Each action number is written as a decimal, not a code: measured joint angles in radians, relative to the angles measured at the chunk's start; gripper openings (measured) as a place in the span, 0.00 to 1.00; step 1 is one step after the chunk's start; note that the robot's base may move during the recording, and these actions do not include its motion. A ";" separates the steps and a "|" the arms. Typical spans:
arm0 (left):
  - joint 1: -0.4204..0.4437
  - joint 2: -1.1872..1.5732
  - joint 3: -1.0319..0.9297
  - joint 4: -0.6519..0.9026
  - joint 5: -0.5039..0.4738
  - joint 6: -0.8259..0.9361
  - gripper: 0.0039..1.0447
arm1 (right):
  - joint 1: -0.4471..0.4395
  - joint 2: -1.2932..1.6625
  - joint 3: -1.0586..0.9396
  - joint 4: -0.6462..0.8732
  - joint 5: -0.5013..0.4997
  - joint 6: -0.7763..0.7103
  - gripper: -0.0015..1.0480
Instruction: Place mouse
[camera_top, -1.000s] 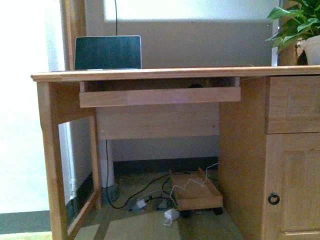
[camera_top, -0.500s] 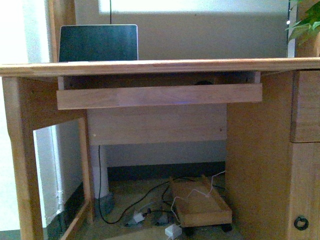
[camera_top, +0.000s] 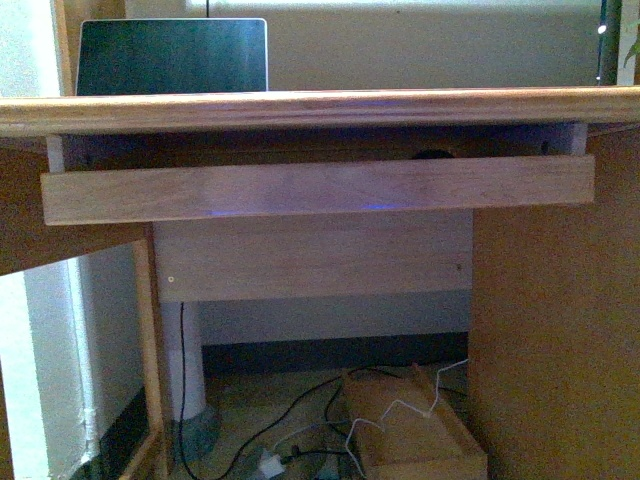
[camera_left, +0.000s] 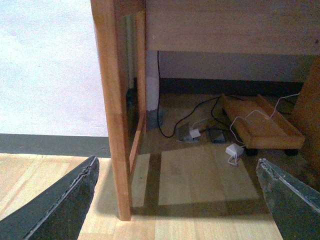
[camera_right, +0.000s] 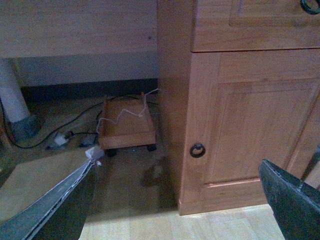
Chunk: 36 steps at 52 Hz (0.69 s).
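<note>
In the front view a small dark rounded shape, the mouse (camera_top: 432, 154), peeks over the front board of the pull-out tray (camera_top: 320, 190) under the desk top (camera_top: 320, 108); most of it is hidden. Neither gripper shows in the front view. My left gripper (camera_left: 177, 200) is open and empty, low over the wood floor beside the desk's left leg (camera_left: 112, 110). My right gripper (camera_right: 177, 200) is open and empty, low in front of the cabinet door (camera_right: 245, 130) with its ring handle (camera_right: 197, 150).
A laptop (camera_top: 172, 57) stands open at the back left of the desk top. Under the desk lie a low wheeled wooden stand (camera_top: 410, 430), cables and a white adapter (camera_left: 234, 150). The cabinet side (camera_top: 555, 330) closes the right of the knee space.
The front view has come closer to the desk at about the same height. The tray board and desk edge now fill more of the frame. The plant at the right has left the view.
</note>
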 joint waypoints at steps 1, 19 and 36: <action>0.000 0.000 0.000 0.000 0.000 0.000 0.93 | 0.000 0.000 0.000 0.000 0.001 0.000 0.93; 0.000 0.000 0.000 0.000 0.000 0.000 0.93 | 0.000 0.000 0.000 0.000 0.000 0.000 0.93; 0.000 0.000 0.000 0.000 0.000 0.000 0.93 | 0.000 0.000 0.000 0.000 0.000 0.000 0.93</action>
